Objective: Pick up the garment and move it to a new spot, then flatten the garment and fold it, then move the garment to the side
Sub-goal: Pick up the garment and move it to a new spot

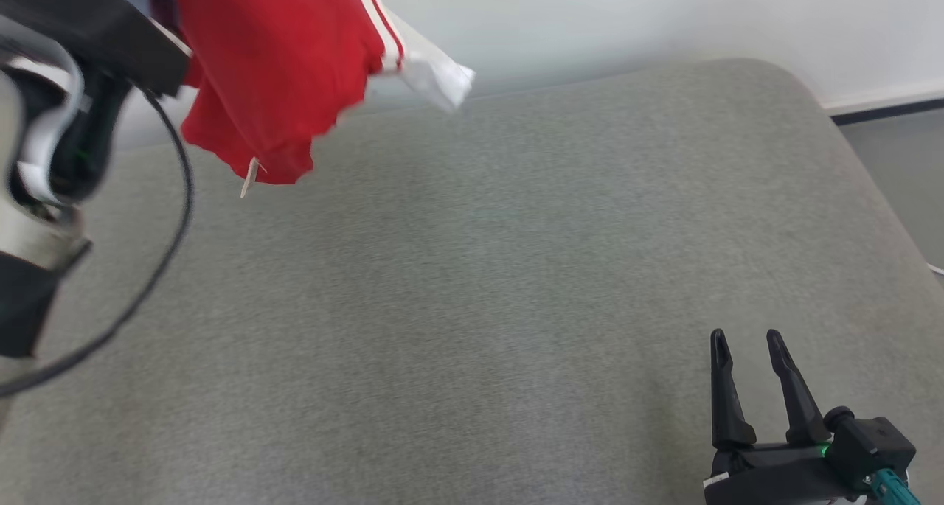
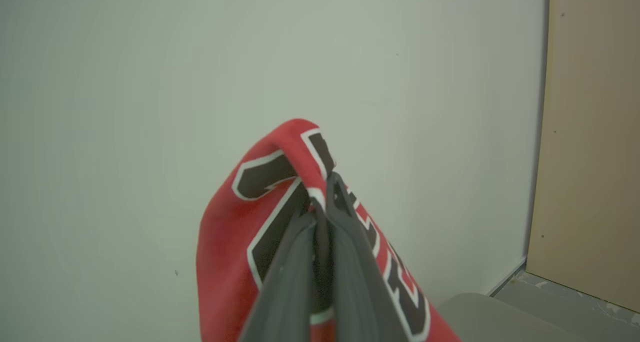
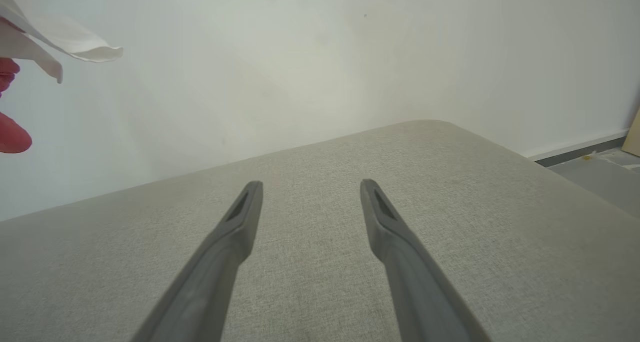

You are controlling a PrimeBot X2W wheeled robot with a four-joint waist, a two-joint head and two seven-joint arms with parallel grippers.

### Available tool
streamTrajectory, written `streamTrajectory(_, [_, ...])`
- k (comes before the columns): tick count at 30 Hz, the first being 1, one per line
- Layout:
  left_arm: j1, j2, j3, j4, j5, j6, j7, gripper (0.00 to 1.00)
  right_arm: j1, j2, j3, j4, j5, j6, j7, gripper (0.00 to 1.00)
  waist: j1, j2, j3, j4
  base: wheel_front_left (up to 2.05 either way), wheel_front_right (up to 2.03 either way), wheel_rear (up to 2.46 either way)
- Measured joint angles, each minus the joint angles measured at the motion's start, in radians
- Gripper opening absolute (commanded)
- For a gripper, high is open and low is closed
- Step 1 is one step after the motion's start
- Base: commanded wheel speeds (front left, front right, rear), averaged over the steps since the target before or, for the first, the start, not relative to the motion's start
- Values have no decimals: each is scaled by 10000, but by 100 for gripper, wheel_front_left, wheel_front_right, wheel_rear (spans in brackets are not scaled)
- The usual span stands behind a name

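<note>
Upholstery comes first: the grey padded surface (image 1: pixel 472 306) spreads across your head view, and the garment is not on it. The red garment (image 1: pixel 273 63) hangs bunched in the air at the upper left, above the far left part of the surface, with a white panel (image 1: pixel 435 74) trailing off to its right.

Your left gripper (image 2: pixel 325 197) has its jaws clenched on a fold of the garment across the black and white lettering. That is a narrow pinch on a doubled edge. A quick swing could pull the cloth free, or it could come down in a heap that is hard to flatten.

Your right gripper (image 1: pixel 745 337) sits low at the near right, jaws released and holding nothing, well apart from the cloth. It cannot catch a slip from there, so bring it closer before you lower.

Watch the black cable (image 1: pixel 181 195) looping beside the hem, since it could snag the cloth. The small pale tag (image 1: pixel 249 177) dangling at the lowest point will likely touch down first.
</note>
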Motion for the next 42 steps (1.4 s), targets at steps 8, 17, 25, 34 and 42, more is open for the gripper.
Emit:
streamTrajectory(8, [1540, -573, -594, -986, -119, 418, -105, 0, 124, -4, -31, -35, 6, 0, 0, 100, -1, 0, 77, -896, 0, 0, 0])
streamTrajectory(17, [3665, -1223, -1676, -493, -119, 382, -520, 0, 55, -6, 0, -27, 38, 0, 0, 100, 0, 1, 364, -1027, 0, 0, 0])
streamTrajectory(25, [5008, -1891, -2491, 1319, -86, 176, -1112, 0, -106, -4, 117, 21, -17, 0, -2, 100, 0, 0, 396, -905, 0, 0, 0])
streamTrajectory(34, [5068, -2646, -2690, 2660, 71, -100, -2079, 100, -67, -2, 56, 84, -140, 0, -2, 100, 0, 1, 191, -566, 0, 0, 0])
streamTrajectory(42, [4998, -2673, -1478, 1925, 617, 291, -2464, 100, 148, -2, -2, 73, -408, 0, -2, 100, 0, 0, -194, -110, 0, 0, 0])
